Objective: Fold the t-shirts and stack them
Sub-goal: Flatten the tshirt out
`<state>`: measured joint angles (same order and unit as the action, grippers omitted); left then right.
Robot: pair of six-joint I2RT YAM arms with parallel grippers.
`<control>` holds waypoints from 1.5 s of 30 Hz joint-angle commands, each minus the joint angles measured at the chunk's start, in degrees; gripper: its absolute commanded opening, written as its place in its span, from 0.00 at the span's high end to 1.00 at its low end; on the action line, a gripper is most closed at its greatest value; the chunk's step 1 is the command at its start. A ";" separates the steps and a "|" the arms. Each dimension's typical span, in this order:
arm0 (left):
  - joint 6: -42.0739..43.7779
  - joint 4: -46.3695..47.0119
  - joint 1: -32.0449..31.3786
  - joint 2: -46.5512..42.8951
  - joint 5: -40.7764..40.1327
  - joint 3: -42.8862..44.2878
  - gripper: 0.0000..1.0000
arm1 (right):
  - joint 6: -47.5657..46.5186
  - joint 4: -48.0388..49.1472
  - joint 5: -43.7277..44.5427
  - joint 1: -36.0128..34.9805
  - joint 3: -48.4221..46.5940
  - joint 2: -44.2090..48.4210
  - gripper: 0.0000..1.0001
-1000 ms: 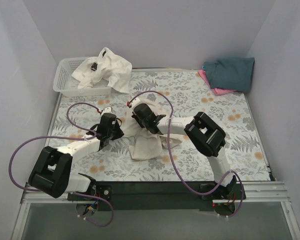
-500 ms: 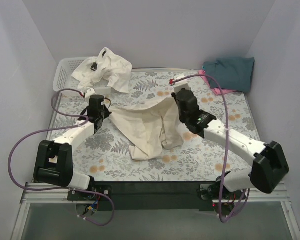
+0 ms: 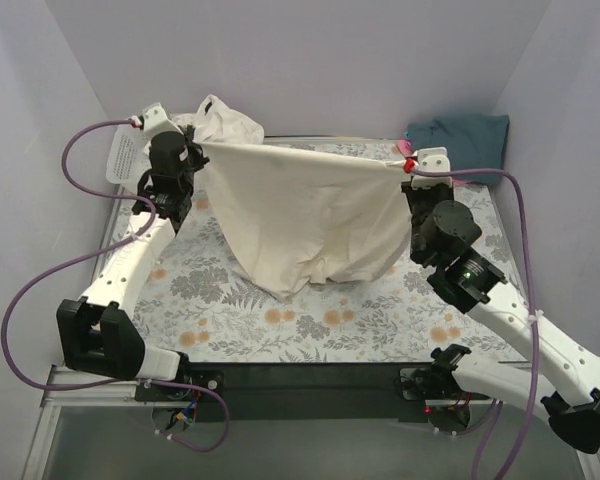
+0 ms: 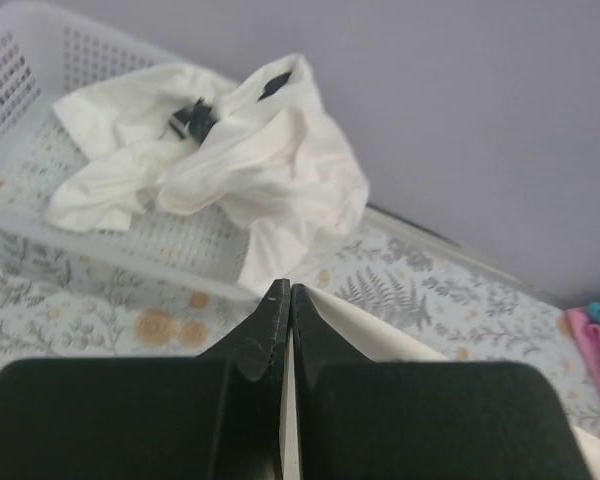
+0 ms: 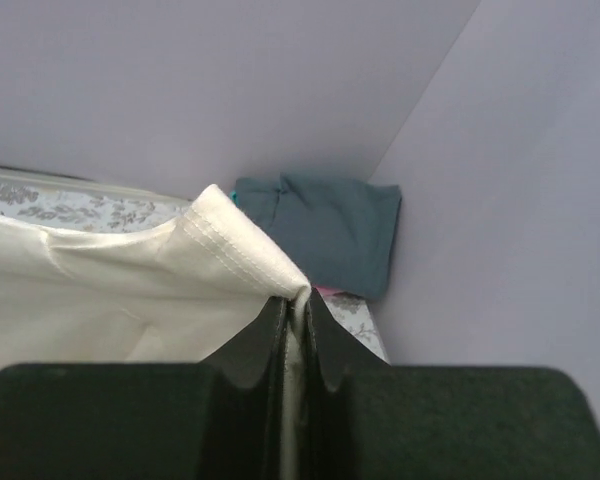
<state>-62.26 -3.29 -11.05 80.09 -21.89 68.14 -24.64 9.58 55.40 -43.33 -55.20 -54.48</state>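
A cream t-shirt (image 3: pixel 305 215) hangs stretched between both grippers above the table, its lower edge sagging toward the floral cloth. My left gripper (image 3: pixel 193 150) is shut on its left corner; the shirt's edge shows beside the jaws in the left wrist view (image 4: pixel 380 335). My right gripper (image 3: pixel 408 172) is shut on the right corner, whose hem (image 5: pixel 242 262) shows in the right wrist view. Off-white t-shirts (image 3: pixel 225 125) lie crumpled in and over the basket (image 4: pixel 210 150). A folded dark teal t-shirt (image 3: pixel 460 145) lies on a pink one (image 3: pixel 435 182) at the back right (image 5: pixel 325 225).
A white lattice basket (image 3: pixel 125 160) stands at the back left corner (image 4: pixel 20 80). Grey walls close in the table at the back and both sides. Purple cables loop from both arms. The floral tablecloth (image 3: pixel 380 310) covers the table.
Both grippers have lifted and spread apart toward the back corners, pulling the cream t-shirt from a crumpled heap on the table into a taut hanging sheet.
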 commanded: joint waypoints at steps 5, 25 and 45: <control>7.15 -4.09 1.29 -4.59 1.41 16.05 1.00 | -10.86 7.82 3.85 0.62 -10.34 9.12 0.99; 9.26 -12.09 1.29 -14.79 15.91 34.87 1.00 | 2.32 -20.30 -33.60 0.70 -41.65 13.96 0.99; 11.19 -13.94 1.47 5.40 16.88 41.63 1.00 | -8.13 -10.12 -21.03 1.14 -37.35 -5.08 0.99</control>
<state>-52.56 -16.49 -10.28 82.41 -3.99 105.60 -28.47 -9.82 30.41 -43.00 -92.60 -56.03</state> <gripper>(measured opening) 0.013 0.040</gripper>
